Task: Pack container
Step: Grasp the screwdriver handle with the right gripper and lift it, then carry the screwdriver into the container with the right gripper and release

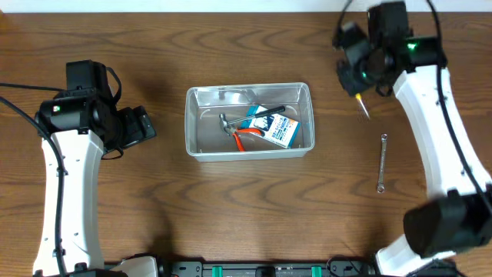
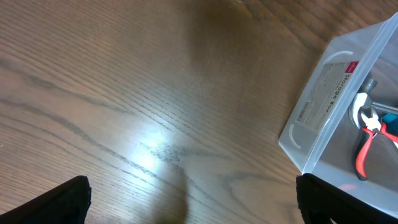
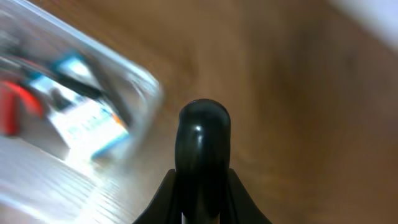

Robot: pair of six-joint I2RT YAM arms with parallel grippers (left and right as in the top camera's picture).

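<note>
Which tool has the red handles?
The pliers, lying inside the container beside the hammer. The hammer has no red, and the wrench out on the table is all silver.

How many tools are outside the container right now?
2. A wrench lies on the table right of the container; a screwdriver is in the right gripper. Arms may hide others.

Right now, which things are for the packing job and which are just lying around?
For the job: container, with hammer, pliers and small box inside; screwdriver in right pincer; wrench on the table, probably waiting.
Just there: table; left pincer, open and holding nothing.
</note>
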